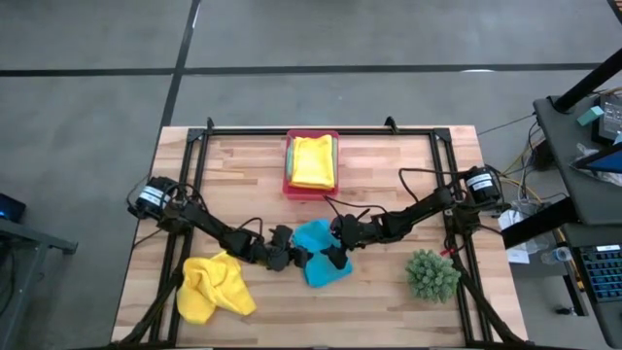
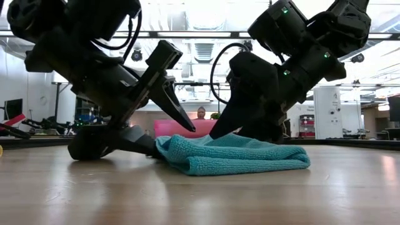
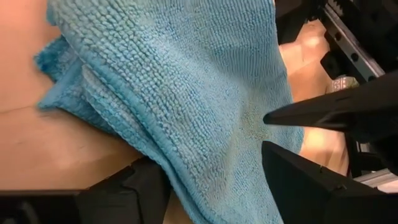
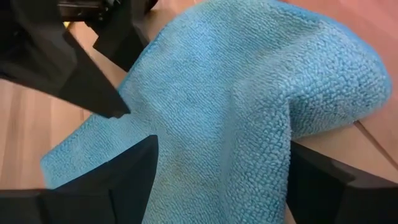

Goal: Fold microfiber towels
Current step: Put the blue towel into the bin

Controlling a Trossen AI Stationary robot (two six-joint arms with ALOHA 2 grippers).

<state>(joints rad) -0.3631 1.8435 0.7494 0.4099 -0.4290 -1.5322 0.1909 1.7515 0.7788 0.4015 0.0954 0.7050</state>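
Observation:
A turquoise towel (image 1: 319,255) lies bunched and doubled over on the wooden table (image 1: 389,301) at mid front. My left gripper (image 1: 294,256) is open at the towel's left edge. One finger lies low on the table and the other is raised above the cloth (image 2: 178,109). My right gripper (image 1: 336,251) is open over the towel's right part, its fingers (image 4: 118,180) standing wide on either side of the cloth (image 4: 236,106). A crumpled yellow towel (image 1: 214,287) lies at the front left. A folded yellow towel (image 1: 313,160) rests on a green one in the pink tray (image 1: 290,185). My left gripper's lower finger (image 2: 134,142) lies along the table, coming from the table's left, and meets the turquoise towel's left edge (image 2: 164,149). The upper finger stands clear above the cloth. The towel lies slack on the table. My right gripper comes slanting down from the far right. The towel hides its fingertips, so I cannot tell whether they touch it.
A spiky green plant (image 1: 432,274) stands at the front right. The black frame rails (image 1: 321,132) run along the table's far edge and sides. A person (image 2: 200,112) shows in the room behind the table.

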